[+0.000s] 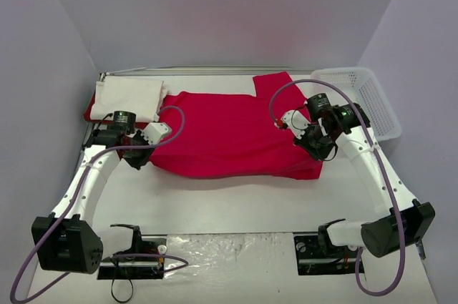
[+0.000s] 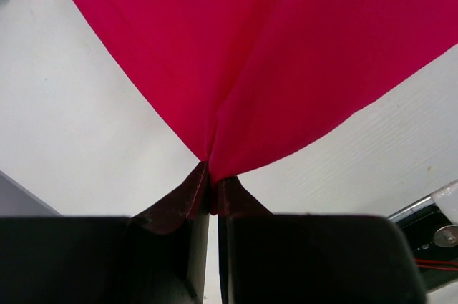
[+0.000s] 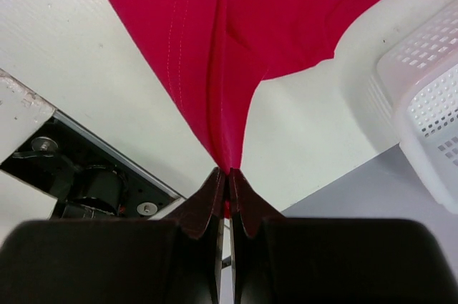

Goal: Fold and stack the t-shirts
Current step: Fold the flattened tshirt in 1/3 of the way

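Observation:
A bright red t-shirt lies spread across the middle of the table, with one sleeve pointing to the back. My left gripper is shut on its near left edge, where the red cloth fans out from between the pads. My right gripper is shut on the near right edge, and a bunched fold of the red cloth rises from its fingertips. A folded white t-shirt rests at the back left on top of another red t-shirt, of which only a strip shows.
A white plastic lattice basket stands at the back right, close to my right arm; its wall shows in the right wrist view. Grey walls close in the table on three sides. The arm bases and mounting plates occupy the near edge.

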Tool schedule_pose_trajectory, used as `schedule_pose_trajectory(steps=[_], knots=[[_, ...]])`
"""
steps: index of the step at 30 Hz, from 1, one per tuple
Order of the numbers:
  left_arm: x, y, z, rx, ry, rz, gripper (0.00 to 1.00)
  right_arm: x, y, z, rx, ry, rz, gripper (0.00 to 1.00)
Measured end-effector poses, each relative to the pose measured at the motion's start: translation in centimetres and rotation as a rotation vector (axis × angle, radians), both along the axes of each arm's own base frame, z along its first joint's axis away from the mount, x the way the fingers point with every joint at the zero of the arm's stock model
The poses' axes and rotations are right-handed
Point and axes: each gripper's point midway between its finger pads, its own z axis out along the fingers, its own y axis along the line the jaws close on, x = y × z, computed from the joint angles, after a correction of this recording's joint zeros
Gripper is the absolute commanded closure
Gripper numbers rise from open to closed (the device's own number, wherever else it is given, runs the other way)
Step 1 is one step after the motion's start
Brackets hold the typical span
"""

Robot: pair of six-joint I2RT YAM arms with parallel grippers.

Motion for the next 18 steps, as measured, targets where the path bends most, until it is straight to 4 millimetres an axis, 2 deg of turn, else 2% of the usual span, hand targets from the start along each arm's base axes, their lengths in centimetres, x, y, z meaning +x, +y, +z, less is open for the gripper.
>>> schedule_pose_trajectory(steps=[3,8,12,18], knots=[[-1.0,0.2,-0.6,0.012,0.009,-0.024,0.98,-0.6,-0.3,0.3,0.004,-0.010,-0.006,1.00],[-3.1,0.4,-2.8,0.032,0.076,-0.075,0.97,-0.9,-0.6,0.9,0.018,-0.035,-0.016,1.00],[-4.8,0.5,-4.3,0.037,0.132,-0.121,0.98,-1.8,-1.0,0.5,0.021,-0.032,-0.023,1.00],[-5.8,0.5,-5.3,0.036,0.156,-0.147,0.98,-2.3,-1.3,0.7,0.030,-0.047,-0.032,1.00]])
